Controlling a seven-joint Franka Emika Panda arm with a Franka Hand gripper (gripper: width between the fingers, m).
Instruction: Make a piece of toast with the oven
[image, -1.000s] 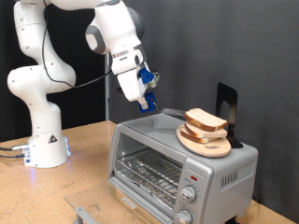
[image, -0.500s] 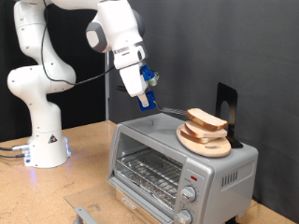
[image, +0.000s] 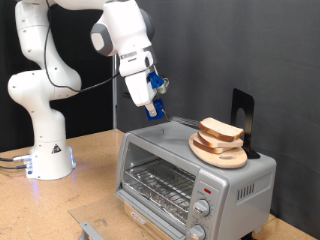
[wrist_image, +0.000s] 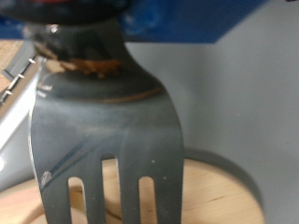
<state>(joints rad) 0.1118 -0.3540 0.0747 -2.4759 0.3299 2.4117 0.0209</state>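
Standing at the front: oven (image: 190, 178) door open, wire rack bare inside, so toasting hasn't started. On top of oven sits a round wooden plate (image: 215, 153) w/ several slices of bread (image: 220, 129) stacked on it. Behind, gripper (image: 153, 110) hovers above oven top, fingers closed on a dark slotted spatula (wrist_image: 105, 131), blade reaching toward plate.

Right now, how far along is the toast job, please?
Nothing looks finished: several slices of bread lie stacked on the wooden plate on top of the oven, whose wire rack shows no bread. In hand: the pincer grips a dark slotted spatula, its blade over the plate's edge. Left: the toast is not yet in the oven.
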